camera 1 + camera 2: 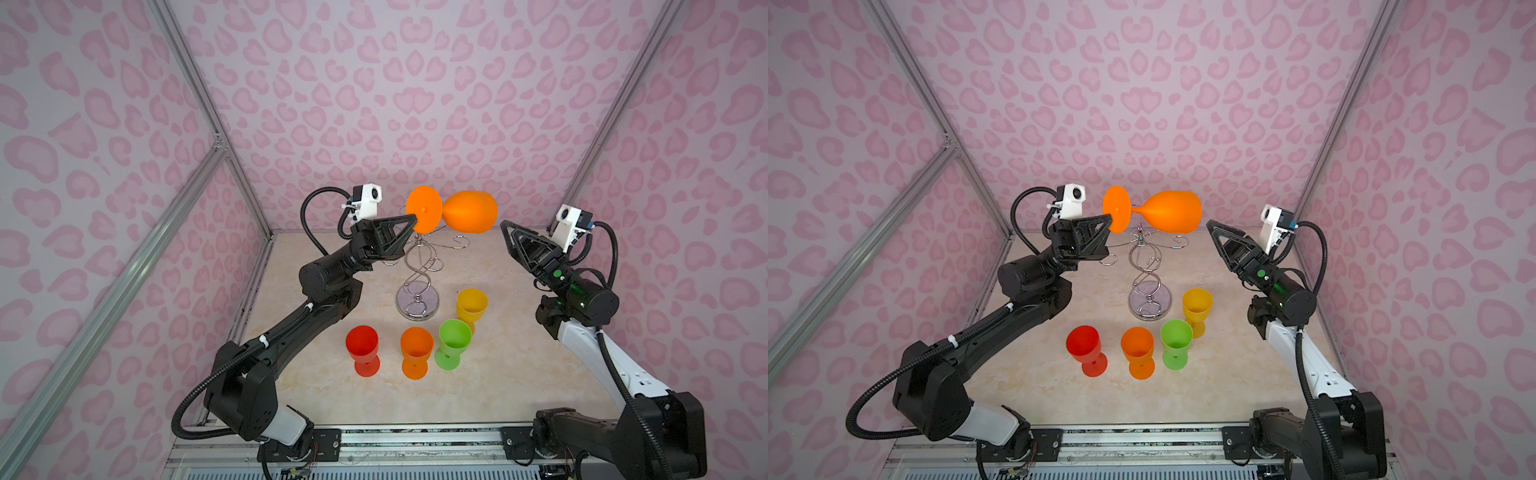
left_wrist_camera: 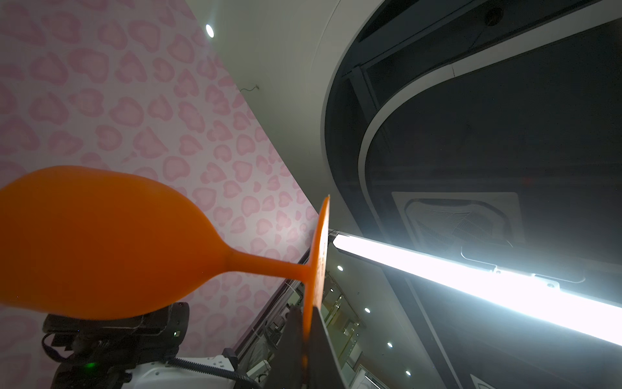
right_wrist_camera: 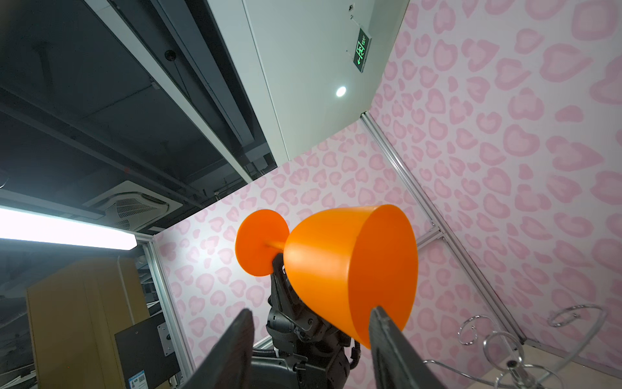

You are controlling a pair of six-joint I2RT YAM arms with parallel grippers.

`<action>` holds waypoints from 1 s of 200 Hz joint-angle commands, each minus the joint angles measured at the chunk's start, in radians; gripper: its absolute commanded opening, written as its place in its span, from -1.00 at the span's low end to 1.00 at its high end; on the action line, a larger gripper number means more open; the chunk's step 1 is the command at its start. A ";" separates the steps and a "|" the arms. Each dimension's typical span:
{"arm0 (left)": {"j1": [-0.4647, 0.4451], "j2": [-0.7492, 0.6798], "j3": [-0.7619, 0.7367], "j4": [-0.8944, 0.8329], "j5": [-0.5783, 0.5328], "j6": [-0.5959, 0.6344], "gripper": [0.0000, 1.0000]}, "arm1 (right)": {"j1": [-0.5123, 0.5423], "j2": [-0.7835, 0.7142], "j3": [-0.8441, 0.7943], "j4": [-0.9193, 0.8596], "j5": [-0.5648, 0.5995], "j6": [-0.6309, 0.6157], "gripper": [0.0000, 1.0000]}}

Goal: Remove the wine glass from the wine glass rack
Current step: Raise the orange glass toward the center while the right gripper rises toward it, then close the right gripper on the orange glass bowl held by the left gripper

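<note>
Wine glass [image 1: 469, 217], orange: clear of the wine glass rack [image 1: 417, 299], held sideways above its hooks near the desk's [image 1: 498, 374] far edge. Left end effector [image 1: 412, 219] clenched on foot disc, evidently bearing it alone; right end effector [image 1: 504, 225] released, beside bowl.

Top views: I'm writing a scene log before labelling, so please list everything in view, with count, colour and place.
held wine glass: 1, orange, sideways in the air above the wine glass rack, foot pinched by the left tool
wine glass rack: 1, chrome, mid-table, hooks bare
standing glasses: 4, one red, one orange, one green, one yellow, upright on the table, on the rack's near side
table: 1, beige marbled
walls: pink heart print, three sides
left tool: 1, black, shut on the held glass's foot
right tool: 1, black, open, by the bowl's mouth
</note>
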 commanded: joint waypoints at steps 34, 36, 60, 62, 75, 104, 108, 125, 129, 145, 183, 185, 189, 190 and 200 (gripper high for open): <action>-0.026 0.042 0.027 0.074 -0.020 -0.041 -0.94 | 0.026 0.023 0.012 0.036 -0.033 -0.001 0.10; -0.026 0.043 0.027 0.074 -0.020 -0.042 -0.94 | 0.027 0.023 0.012 0.036 -0.033 -0.003 0.10; -0.040 0.056 0.028 0.073 -0.023 -0.046 -0.94 | 0.041 0.019 0.015 0.013 -0.039 -0.033 0.09; -0.041 0.058 0.026 0.074 -0.025 -0.046 -0.94 | 0.043 0.019 0.015 0.012 -0.038 -0.034 0.09; -0.051 0.065 0.024 0.074 -0.029 -0.043 -0.94 | 0.049 0.020 0.021 0.011 -0.039 -0.037 0.08; -0.062 0.084 0.025 0.075 -0.040 -0.050 -0.94 | 0.053 0.022 0.025 0.012 -0.043 -0.035 -0.09; -0.063 0.086 0.025 0.075 -0.040 -0.051 -0.94 | 0.053 0.021 0.022 0.014 -0.044 -0.035 -0.12; -0.065 0.091 0.028 0.075 -0.043 -0.054 -0.94 | 0.053 0.019 0.014 0.021 -0.042 -0.035 -0.23; -0.065 0.094 0.030 0.075 -0.045 -0.055 -0.94 | 0.053 0.018 0.011 0.024 -0.043 -0.036 -0.26; -0.066 0.098 0.037 0.075 -0.044 -0.061 -0.94 | 0.053 0.016 0.006 0.033 -0.041 -0.033 -0.35; -0.069 0.111 0.049 0.075 -0.047 -0.077 -0.89 | 0.053 0.021 -0.003 0.059 -0.025 -0.020 -0.63; -0.069 0.111 0.050 0.075 -0.047 -0.078 -0.88 | 0.053 0.019 -0.005 0.059 -0.023 -0.020 -0.63; -0.069 0.112 0.050 0.075 -0.047 -0.079 -0.85 | 0.053 0.016 -0.007 0.059 -0.021 -0.021 -0.66; -0.069 0.113 0.050 0.075 -0.047 -0.080 -0.84 | 0.053 0.017 -0.007 0.059 -0.021 -0.021 -0.66; -0.069 0.114 0.048 0.075 -0.048 -0.083 -0.75 | 0.053 0.012 -0.010 0.058 -0.018 -0.025 -0.73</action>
